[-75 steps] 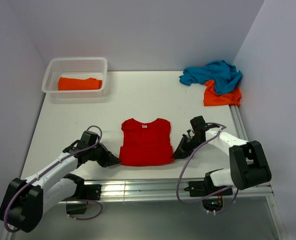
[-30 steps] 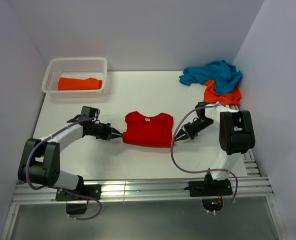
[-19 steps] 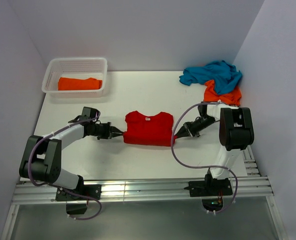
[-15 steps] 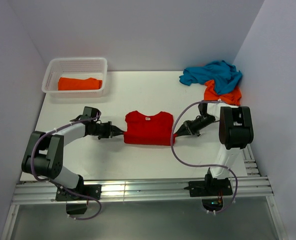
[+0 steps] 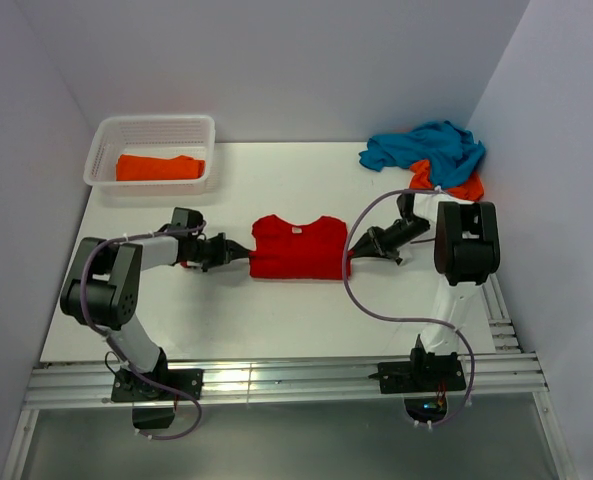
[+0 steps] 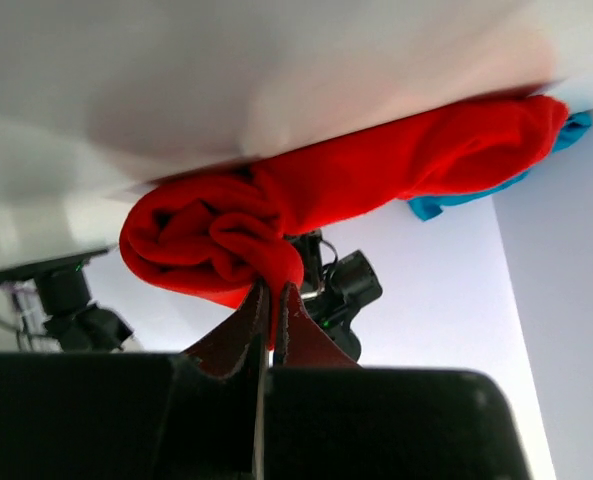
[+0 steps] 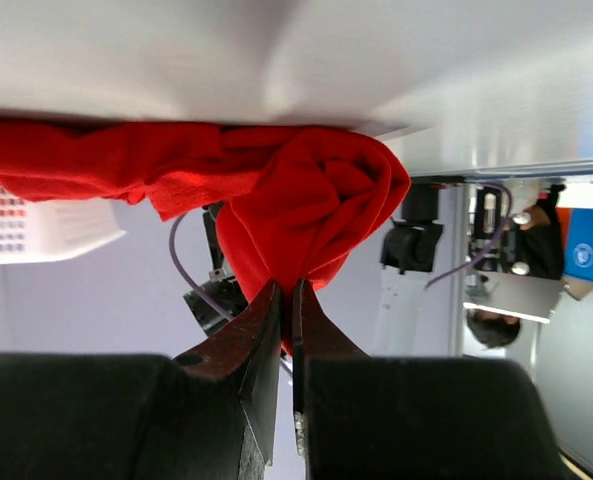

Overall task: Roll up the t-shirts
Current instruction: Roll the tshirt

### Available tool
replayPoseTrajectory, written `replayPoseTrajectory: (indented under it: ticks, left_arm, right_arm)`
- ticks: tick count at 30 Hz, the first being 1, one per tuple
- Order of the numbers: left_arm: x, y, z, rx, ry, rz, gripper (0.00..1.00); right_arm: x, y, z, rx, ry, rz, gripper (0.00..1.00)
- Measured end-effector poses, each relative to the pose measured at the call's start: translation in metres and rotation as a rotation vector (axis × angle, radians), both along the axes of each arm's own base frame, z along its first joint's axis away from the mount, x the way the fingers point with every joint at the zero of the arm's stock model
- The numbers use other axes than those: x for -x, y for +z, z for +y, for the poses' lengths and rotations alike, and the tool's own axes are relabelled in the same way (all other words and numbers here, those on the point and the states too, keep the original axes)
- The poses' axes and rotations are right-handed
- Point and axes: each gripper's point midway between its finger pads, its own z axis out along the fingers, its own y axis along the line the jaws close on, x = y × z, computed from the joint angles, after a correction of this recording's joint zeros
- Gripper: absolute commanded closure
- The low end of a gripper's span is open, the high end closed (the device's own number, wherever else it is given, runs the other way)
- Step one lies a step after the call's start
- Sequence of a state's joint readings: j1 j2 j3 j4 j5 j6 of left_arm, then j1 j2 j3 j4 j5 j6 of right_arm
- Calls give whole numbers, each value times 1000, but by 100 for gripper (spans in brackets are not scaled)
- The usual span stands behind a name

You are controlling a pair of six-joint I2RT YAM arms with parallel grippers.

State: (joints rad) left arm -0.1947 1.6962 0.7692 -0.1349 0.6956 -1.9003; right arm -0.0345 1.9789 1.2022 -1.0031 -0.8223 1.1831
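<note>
The red t-shirt (image 5: 298, 248) lies in the middle of the table, its lower half turned over into a roll along the near side. My left gripper (image 5: 244, 251) is shut on the roll's left end (image 6: 221, 240), cloth pinched between its fingertips. At the opposite end (image 7: 311, 205), my right gripper (image 5: 350, 256) is shut on the cloth in the same way. A teal t-shirt (image 5: 426, 147) is crumpled at the back right over an orange t-shirt (image 5: 461, 188). Another orange t-shirt (image 5: 159, 167) lies folded in the basket.
A white lattice basket (image 5: 154, 131) stands at the back left corner. The pile of shirts lies against the right wall just beyond my right arm. A metal rail (image 5: 276, 378) runs along the near edge, by the arm bases.
Both grippers have carried the shirt's lower edge away from the near side, so the shirt is shorter and rolled. The arms have swung farther out over the table.
</note>
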Motion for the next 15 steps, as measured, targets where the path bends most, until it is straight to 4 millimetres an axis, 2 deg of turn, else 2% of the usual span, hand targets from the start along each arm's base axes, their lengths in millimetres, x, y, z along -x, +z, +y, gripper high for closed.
replayPoseTrajectory:
  ticks: [3,15]
  left_arm:
    - [-16,0,0,3,12,-24,99]
    - [-56,-1,0,2,31,-91,99]
  right_arm:
    - [-13,-1,-1,9,-20,9,100]
    - [-47,-9,-3,57,-143,60,100]
